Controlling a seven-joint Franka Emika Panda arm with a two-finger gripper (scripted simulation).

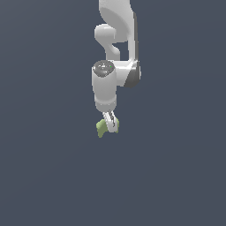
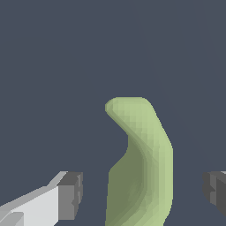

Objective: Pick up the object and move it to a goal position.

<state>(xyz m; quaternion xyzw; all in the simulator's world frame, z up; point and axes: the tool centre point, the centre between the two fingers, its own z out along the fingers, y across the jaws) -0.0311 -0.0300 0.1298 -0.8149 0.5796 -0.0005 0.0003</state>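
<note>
End effector poised around the small matte light-green blocky piece with a curved notch.

In the wrist view the end effector [image 2: 141, 194] stands wide, its 2 dark grey pads [image 2: 70, 194] clear of the light-green piece [image 2: 141, 167], which sits between them with a gap on each side. In the exterior view the piece [image 1: 101, 128] shows on both sides of the white arm's fingertips [image 1: 111, 125], more of it to the left, on the plain dark surface. The risk, as I judge it: the piece sits about midway between the pads, but closing could nudge or twist it, and the curved, notched flank may give a poor grip that slips in the lift.
</note>
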